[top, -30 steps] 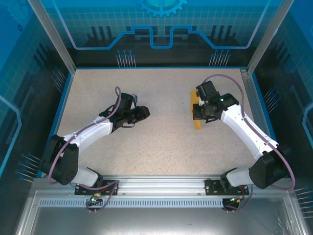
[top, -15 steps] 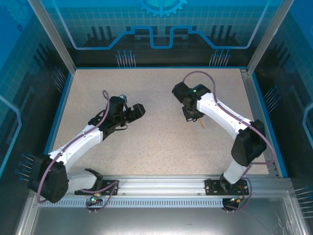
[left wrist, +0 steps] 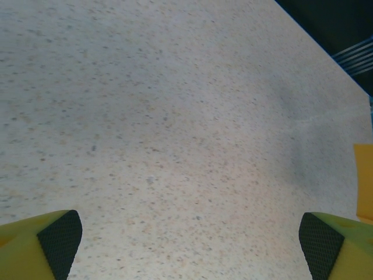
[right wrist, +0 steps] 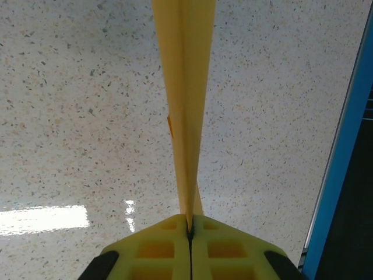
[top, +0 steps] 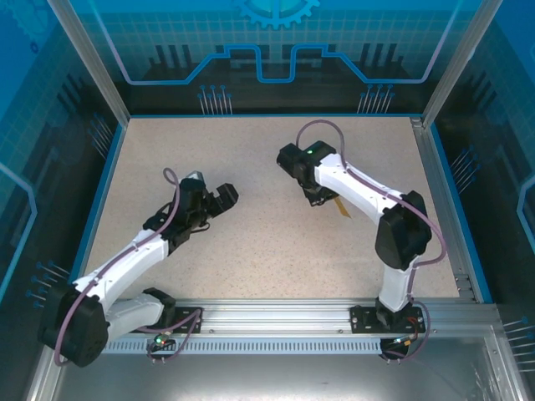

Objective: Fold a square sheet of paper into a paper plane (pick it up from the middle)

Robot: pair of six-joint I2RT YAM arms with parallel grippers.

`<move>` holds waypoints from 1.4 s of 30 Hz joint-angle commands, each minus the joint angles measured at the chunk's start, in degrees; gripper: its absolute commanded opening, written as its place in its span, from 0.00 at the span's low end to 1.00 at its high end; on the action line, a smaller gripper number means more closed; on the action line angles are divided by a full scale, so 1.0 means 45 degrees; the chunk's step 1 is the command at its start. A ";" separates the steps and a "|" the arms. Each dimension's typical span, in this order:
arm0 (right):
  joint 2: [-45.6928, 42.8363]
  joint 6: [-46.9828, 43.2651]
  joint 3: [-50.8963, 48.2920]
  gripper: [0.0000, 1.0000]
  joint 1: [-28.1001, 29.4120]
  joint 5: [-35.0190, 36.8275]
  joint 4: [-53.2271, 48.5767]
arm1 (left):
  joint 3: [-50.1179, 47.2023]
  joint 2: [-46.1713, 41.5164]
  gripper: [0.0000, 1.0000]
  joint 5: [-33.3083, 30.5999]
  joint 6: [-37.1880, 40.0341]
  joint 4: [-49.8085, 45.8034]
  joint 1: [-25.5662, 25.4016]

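The square sheet of paper is folded into a narrow orange-yellow paper plane (right wrist: 185,87) with a centre crease. My right gripper (right wrist: 189,224) is shut on it, and the paper sticks out edge-on from between the yellow fingers, above the table. From above, the right gripper (top: 322,197) is right of the table's centre and a strip of the paper plane (top: 343,206) sticks out beside it. My left gripper (top: 227,195) stands open left of centre, apart from the paper. Its pads (left wrist: 58,240) are spread wide over bare table, with an orange-yellow paper edge (left wrist: 365,181) at the right border.
The speckled beige table (top: 251,242) is ringed by a blue rim (top: 438,196) and metal frame posts. That blue rim (right wrist: 344,151) runs close along the right side in the right wrist view. The arm bases sit on a rail (top: 276,316) at the near edge.
The right arm has swung left, turning the folded paper at nearly the same spot. The left gripper has opened wide and drawn back to the left.
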 commanded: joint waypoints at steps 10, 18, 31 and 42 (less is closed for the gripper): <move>0.1922 0.1783 0.1060 0.07 0.0875 -0.0148 -0.0951 | -0.0645 -0.1511 0.99 -0.1826 0.1038 -0.0355 0.0188; 0.3075 0.2101 0.1283 0.09 0.1193 -0.2007 -0.0070 | -0.1290 -0.1790 0.99 -0.1535 0.0442 0.0325 0.0293; 0.2124 0.1942 -0.0335 0.50 0.0895 -0.7594 0.4493 | -0.0770 -0.1113 0.99 -0.0571 0.0442 0.0089 0.0347; -0.2959 0.2052 -0.8858 0.23 -0.2540 -1.2687 1.2235 | 0.1203 0.2683 0.99 0.3113 0.0493 0.0615 0.0350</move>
